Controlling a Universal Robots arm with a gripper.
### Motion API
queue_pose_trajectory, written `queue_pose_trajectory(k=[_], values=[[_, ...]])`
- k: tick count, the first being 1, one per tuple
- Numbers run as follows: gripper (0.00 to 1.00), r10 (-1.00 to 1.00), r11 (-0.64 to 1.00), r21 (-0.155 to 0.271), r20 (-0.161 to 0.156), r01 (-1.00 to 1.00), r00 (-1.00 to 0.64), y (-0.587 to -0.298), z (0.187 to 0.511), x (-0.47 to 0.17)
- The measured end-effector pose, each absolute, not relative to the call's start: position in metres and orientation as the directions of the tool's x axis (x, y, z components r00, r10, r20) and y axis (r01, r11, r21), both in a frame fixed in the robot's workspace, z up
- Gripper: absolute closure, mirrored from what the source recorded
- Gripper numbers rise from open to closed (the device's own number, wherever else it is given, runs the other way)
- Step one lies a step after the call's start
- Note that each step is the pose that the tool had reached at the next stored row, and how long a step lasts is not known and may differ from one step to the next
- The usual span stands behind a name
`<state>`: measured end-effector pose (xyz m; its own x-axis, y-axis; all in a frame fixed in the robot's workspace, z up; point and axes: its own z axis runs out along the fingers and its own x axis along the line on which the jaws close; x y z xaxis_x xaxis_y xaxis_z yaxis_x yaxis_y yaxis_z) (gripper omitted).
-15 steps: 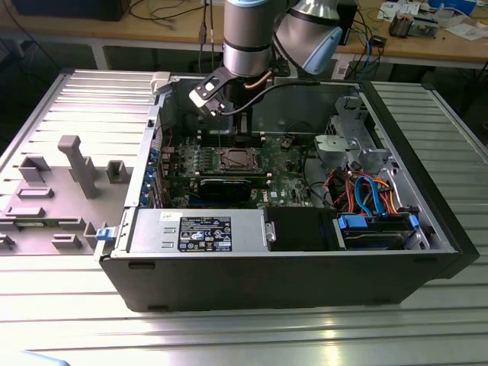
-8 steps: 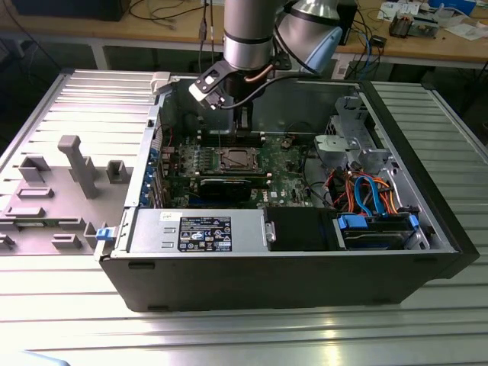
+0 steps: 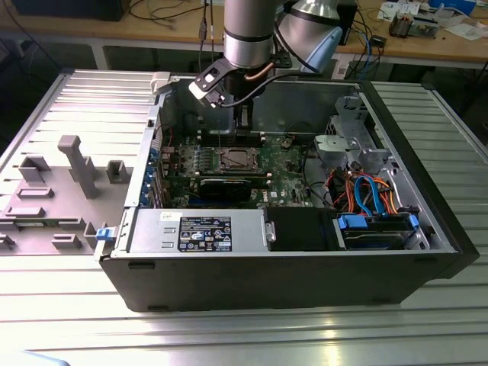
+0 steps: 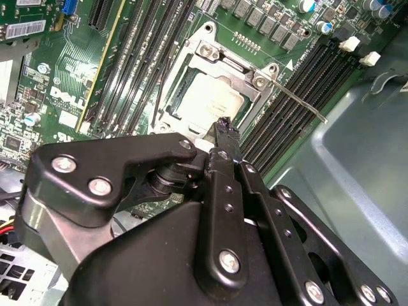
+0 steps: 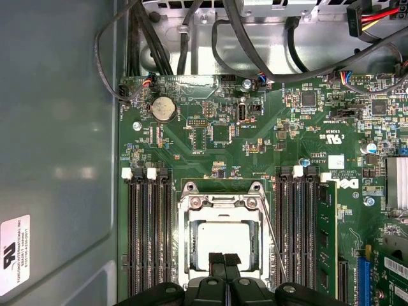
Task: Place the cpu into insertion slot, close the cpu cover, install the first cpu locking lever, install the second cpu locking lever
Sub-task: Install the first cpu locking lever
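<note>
At the exterior view's left, I see a grey fixture (image 3: 76,164) on the table (image 3: 229,335). Left of frame centre, inside the open computer case (image 3: 267,282), the cpu (image 5: 220,237) sits in the insertion slot (image 3: 231,160) under the lowered cpu cover (image 5: 186,248). My tool (image 5: 224,266) hangs at its edge, fingertips pinched narrow and holding nothing. A thin locking lever (image 4: 299,99) juts out over the memory slots (image 4: 306,70).

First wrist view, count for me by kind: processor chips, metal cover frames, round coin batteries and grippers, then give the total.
cpu: 1
cpu cover: 1
coin battery: 1
gripper: 1
Total: 4
</note>
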<state>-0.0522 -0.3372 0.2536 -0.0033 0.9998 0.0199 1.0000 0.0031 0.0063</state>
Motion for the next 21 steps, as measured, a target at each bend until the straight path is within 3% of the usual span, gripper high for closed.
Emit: queue_pose_trajectory(k=[9, 21], values=[[0.89, 1.0, 0.006, 0.006, 0.02, 1.0, -0.007, -0.3372, 0.2537, -0.0522], [0.89, 0.982, 0.186, 0.006, 0.02, 0.982, -0.187, -0.3372, 0.2535, -0.0522]])
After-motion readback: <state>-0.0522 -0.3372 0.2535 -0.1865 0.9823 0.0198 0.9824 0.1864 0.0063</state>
